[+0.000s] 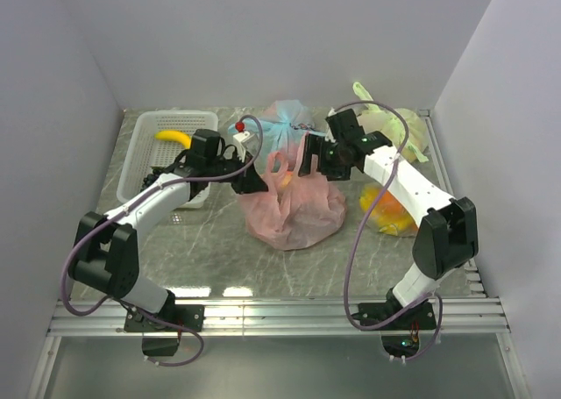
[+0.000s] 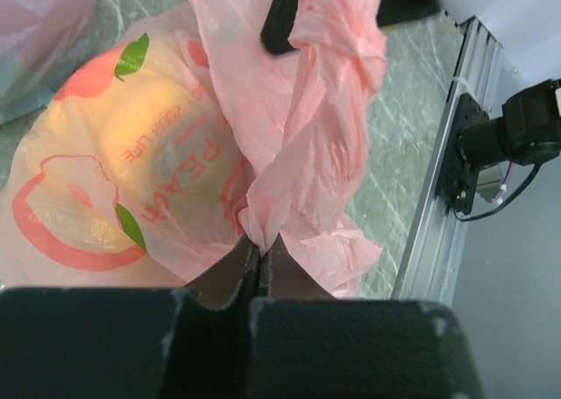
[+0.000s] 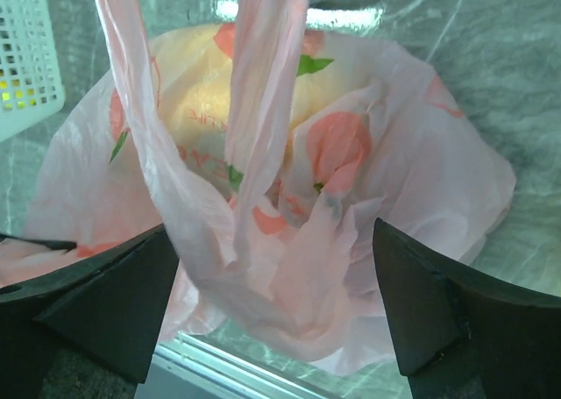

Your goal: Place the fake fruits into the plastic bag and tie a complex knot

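The pink plastic bag (image 1: 289, 208) sits mid-table, with a yellowish fake fruit (image 2: 145, 127) showing through its peach-printed side. My left gripper (image 2: 257, 241) is shut on a pinch of the bag's handle plastic, to the left of the bag's top (image 1: 250, 181). My right gripper (image 3: 276, 276) is open. Its fingers (image 3: 114, 302) stand wide on either side of the upright handle loop (image 3: 263, 110). The handles rise in a twisted strand (image 2: 337, 66); I cannot tell if a knot is tied there.
A white basket (image 1: 140, 167) at the left holds a yellow banana (image 1: 173, 137). A tied light blue bag (image 1: 285, 123) lies behind the pink one, a pale green bag (image 1: 390, 127) at the back right, and a yellow-orange bag (image 1: 390, 210) under the right arm. A metal rail (image 2: 447, 153) edges the table.
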Controlling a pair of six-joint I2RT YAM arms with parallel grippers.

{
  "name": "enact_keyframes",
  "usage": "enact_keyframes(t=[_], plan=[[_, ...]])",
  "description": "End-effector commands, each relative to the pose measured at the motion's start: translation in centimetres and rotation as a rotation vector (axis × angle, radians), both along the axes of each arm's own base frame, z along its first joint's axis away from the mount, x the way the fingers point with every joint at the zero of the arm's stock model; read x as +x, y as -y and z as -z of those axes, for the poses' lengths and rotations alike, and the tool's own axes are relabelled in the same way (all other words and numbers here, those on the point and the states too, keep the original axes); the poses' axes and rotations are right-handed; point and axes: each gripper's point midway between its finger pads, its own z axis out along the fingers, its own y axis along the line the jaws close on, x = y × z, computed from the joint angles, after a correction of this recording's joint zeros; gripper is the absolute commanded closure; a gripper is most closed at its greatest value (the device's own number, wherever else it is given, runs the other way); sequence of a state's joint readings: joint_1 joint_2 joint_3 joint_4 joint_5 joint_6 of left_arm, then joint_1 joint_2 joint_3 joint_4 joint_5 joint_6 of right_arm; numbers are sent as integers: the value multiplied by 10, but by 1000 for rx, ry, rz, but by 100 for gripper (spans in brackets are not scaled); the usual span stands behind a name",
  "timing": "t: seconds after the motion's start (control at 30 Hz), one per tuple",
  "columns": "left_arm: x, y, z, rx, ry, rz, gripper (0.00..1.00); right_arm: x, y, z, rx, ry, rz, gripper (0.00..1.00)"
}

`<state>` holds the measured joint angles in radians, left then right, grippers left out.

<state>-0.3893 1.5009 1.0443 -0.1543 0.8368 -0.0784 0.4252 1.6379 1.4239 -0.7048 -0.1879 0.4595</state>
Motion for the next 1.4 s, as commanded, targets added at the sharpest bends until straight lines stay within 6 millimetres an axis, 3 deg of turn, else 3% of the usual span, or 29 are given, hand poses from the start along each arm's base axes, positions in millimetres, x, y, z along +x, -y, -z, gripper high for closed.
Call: enact_keyframes(t=[0.0, 0.13, 0.3, 0.47, 0.63, 0.67, 0.77, 0.83, 0.9, 0.93, 1.23, 1.33, 1.37], plan=[[1, 3, -26, -73, 39, -17, 99, -5, -4, -16, -23, 28, 96, 4], [-3, 3, -36, -106, 41, -32, 99, -4, -18, -3, -35, -4, 128, 3], [-12, 0, -31, -109, 24, -39, 99, 4, -26, 12, -86, -11, 177, 2], [-17, -1, -33, -117, 10, -43, 99, 7, -39, 44, -155, -58, 174, 3], [-18, -2, -32, -115, 13, -46, 99, 3, -34, 72, -249, -93, 187, 13], [-17, -2, -32, -112, 16, -51, 99, 2, -31, 74, -261, -94, 193, 26], [-17, -3, -29, -108, 13, -51, 99, -6, -16, 78, -312, -74, 178, 48], [-16, -3, -26, -99, 5, -47, 100, -12, -5, 80, -330, -63, 142, 55], [-16, -4, -23, -82, 4, -45, 99, -13, -10, 78, -273, -25, 58, 90], [-15, -4, -20, -72, -5, -46, 100, -20, -1, 77, -250, -18, 35, 100], [-23, -6, -14, -35, 50, 69, 100, -51, -42, 10, 50, 325, -557, 100], [-24, -1, -18, -25, 104, 165, 99, -53, -46, 3, 66, 373, -633, 91], [-28, 2, -20, -29, 108, 199, 99, -54, -47, 1, 75, 380, -642, 82]])
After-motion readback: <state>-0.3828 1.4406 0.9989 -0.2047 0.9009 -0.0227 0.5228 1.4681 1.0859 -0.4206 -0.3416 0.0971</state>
